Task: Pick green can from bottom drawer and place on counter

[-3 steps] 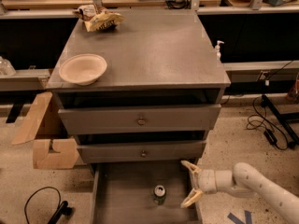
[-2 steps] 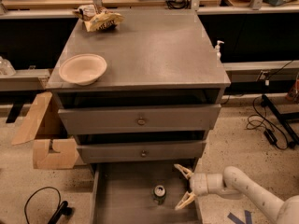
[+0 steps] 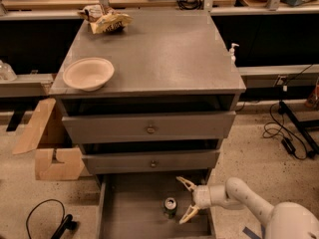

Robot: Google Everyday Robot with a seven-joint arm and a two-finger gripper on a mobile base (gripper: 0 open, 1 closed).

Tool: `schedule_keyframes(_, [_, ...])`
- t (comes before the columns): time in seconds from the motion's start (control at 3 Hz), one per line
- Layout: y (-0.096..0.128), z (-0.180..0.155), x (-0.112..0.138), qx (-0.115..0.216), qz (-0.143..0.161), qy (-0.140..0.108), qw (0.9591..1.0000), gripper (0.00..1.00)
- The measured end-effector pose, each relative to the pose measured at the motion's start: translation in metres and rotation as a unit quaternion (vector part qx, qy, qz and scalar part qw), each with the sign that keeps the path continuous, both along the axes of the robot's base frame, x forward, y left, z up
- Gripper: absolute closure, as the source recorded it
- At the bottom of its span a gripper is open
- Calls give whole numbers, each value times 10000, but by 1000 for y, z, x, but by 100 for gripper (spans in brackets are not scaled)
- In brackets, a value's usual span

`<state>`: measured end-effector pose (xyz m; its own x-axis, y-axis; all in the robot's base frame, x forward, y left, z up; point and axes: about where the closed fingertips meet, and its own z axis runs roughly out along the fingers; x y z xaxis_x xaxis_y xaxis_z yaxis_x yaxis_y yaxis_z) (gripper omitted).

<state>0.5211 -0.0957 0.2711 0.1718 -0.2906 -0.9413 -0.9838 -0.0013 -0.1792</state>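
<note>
Hand (image 3: 180, 200) gapes beside green can (image 3: 170, 206) in edge-cropped bottom drawer (image 3: 129, 218).

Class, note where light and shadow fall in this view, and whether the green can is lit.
Camera view: the counter is evenly lit, with no hard glare; dark shadow fills the gaps above the two knobbed drawers; the bottom drawer is dimmer, yet the green can catches light on its silver top; the pale gripper, open just beside the can, stands out.

Arm (image 3: 251, 205) reaches in from btm right, white, elbow bent, forearm approx level. Gripper (image 3: 186, 199) low in view, just right of centre, pointing left, fingers (image 3: 185, 182) spread wide, one up, one down.
</note>
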Motion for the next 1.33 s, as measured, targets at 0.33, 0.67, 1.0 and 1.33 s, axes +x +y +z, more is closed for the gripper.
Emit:
schedule_keyframes(0.33, [10, -30, 5, -152, 71, 71, 9998, 0])
schedule_keyframes(0.67, [20, -66, 6, -308, 130, 328, 9989, 0])
schedule_keyframes(1.0, [26, -84, 5, -393, 173, 497, 9978, 0])
schedule_keyframes(1.33, [36, -98, 3, -487, 294, 723, 9958, 26])
